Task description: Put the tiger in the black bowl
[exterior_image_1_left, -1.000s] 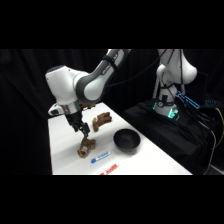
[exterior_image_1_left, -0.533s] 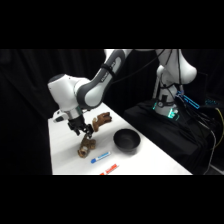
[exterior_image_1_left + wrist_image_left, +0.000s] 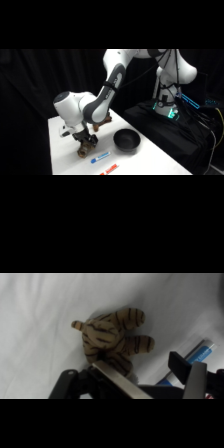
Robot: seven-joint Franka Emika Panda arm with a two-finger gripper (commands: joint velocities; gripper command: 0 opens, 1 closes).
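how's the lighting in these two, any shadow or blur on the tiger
Side view: dark room around a brightly lit white table; the gripper shades the tiger, so its pattern is lost; the black bowl shows a faint sheen. Wrist view: the tiger is evenly lit, stripes readable though soft; the gripper's fingers are near, dark and blurred.

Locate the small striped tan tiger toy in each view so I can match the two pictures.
Side view: the small striped tan tiger toy lies on the white table, lower left of centre, directly under the gripper, left of the glossy black bowl.
Wrist view: the tiger fills the centre, just above the gripper's linkage.
Shared landmark: the blue and white stick-shaped object lying beside the tiger.
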